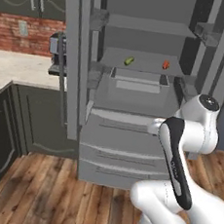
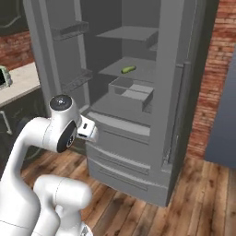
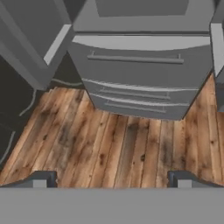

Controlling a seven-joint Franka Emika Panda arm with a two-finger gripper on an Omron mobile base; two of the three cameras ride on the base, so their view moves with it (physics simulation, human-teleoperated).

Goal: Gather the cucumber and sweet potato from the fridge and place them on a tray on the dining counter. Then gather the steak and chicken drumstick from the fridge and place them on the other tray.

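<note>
1. The fridge (image 1: 133, 111) stands with both doors swung wide in the centre of the left base view, its grey shelves lit and its lower drawers shut.
2. A green cucumber (image 1: 129, 60) lies on the middle shelf, upper centre of that view; in the right base view it sits at the upper centre too (image 2: 128, 69).
3. A small orange-red item, likely the sweet potato (image 1: 165, 65), rests on the same shelf, well to the right of the cucumber.
4. The white arm folds across the lower right of the left base view, in front of the drawers.
5. In the hand view, the gripper (image 3: 111, 179) shows its two fingertips (image 3: 41, 179) far apart at the bottom corners, jaws spread fully and holding nothing, above a wooden floor (image 3: 109, 148).
6. The bottom drawers (image 3: 135, 92) fill that view's upper half.
</note>
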